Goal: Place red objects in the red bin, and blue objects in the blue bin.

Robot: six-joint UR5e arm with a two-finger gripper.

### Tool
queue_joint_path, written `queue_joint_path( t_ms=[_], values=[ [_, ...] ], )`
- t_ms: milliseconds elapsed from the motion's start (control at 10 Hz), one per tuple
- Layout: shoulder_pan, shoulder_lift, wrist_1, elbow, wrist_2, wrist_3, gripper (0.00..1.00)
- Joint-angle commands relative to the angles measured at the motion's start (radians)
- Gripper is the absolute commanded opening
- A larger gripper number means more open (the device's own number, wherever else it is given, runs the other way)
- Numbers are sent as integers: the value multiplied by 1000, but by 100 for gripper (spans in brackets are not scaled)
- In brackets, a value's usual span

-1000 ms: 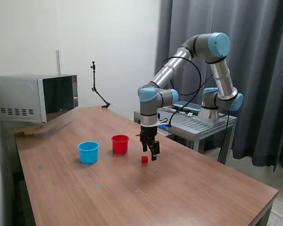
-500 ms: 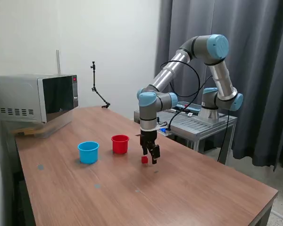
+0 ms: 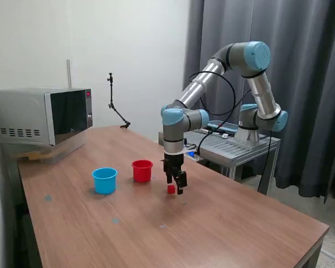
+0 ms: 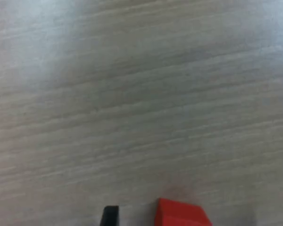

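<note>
One red cube [image 4: 181,214] between spread claw [image 3: 175,188] fingers

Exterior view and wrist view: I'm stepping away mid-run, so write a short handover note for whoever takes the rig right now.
Pincer: open, empty, low over the table, straddling the red cube; the wrist view shows the cube between the fingertips.
Red cup and light blue cup stand upright, apart, on the exterior view's left of the cube.
No blue cubes visible; cup contents cannot be seen.
Left: grasp this cube, drop it in the red cup.

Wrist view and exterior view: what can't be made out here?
- Red cube: wrist view, cut off by the picture's edge.
- Fingers: wrist view shows only tips; contact with the cube unclear.
- Gripper: exterior view, too small to judge exactly how far open.
- Blue cubes: in neither view.
</note>
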Motion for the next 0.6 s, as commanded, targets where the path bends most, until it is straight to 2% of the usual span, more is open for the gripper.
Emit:
queue_joint_path(
  t_ms=[0,500],
  values=[
    [-4,3,-1,-6,-6,-1,100],
    [-6,3,-1,-6,-15,-1,100]
  ],
)
